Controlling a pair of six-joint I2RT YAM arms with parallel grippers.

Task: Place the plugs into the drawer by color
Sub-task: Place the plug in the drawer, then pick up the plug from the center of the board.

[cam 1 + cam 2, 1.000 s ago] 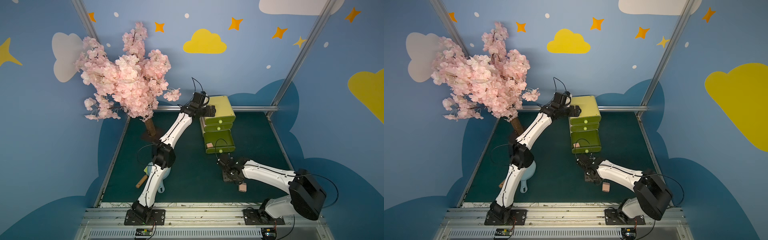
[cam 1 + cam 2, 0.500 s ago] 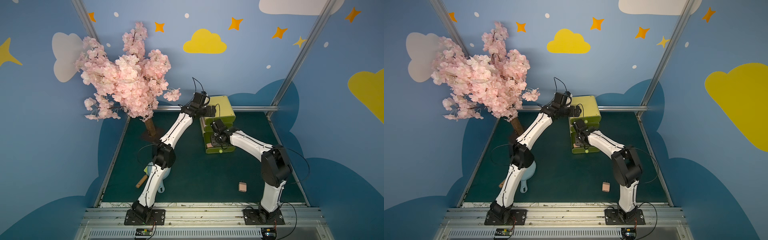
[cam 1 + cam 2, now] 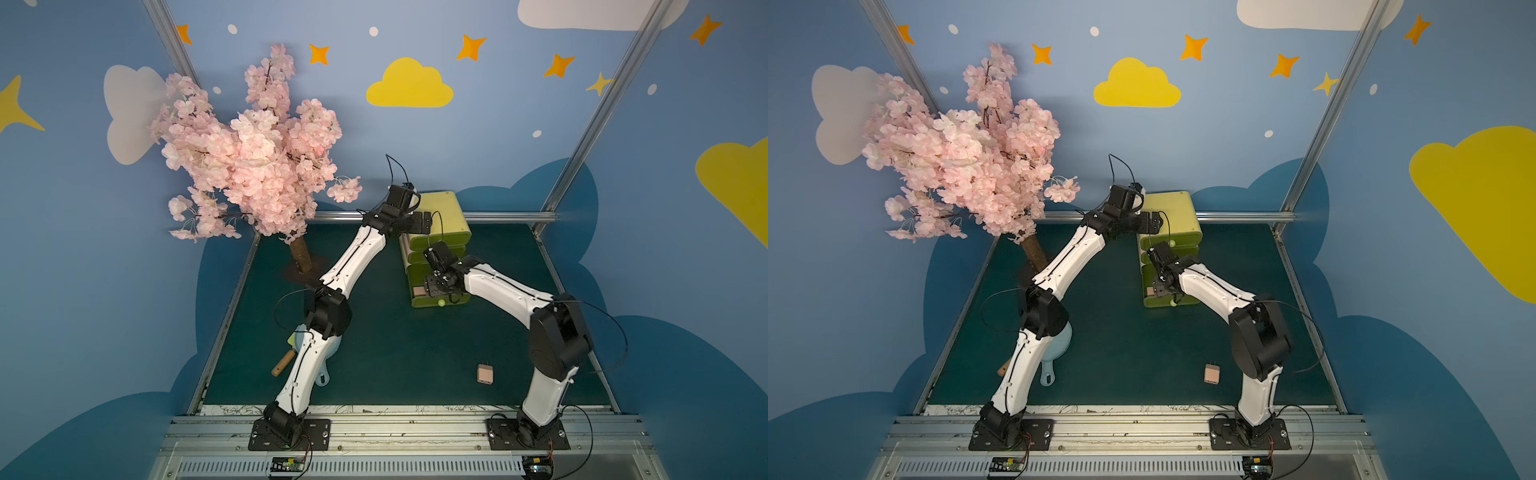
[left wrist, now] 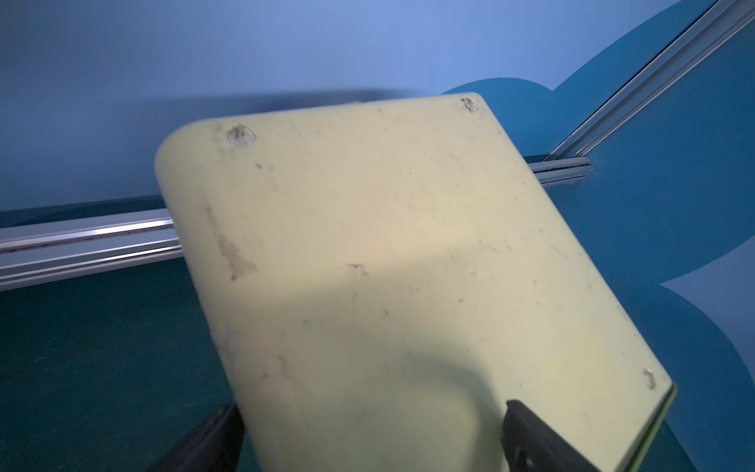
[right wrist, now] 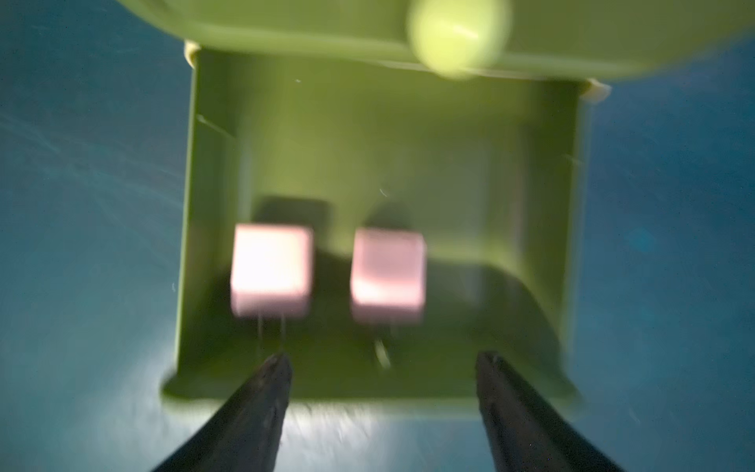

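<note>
**Two pink plugs [image 5: 271,269] in the bottom drawer [image 5: 408,143]**

A third plug [image 3: 485,373] lies on the mat [image 3: 395,353] up front. Beyond, the right gripper [image 5: 384,359] hangs over that pulled-out drawer, jaws apart, empty. Farthest, the left gripper [image 4: 369,406] spreads wide over the chest top [image 4: 388,224].

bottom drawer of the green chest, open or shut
Open. The bottom drawer is pulled out past the chest front, with two pink plugs lying on its floor.
</note>
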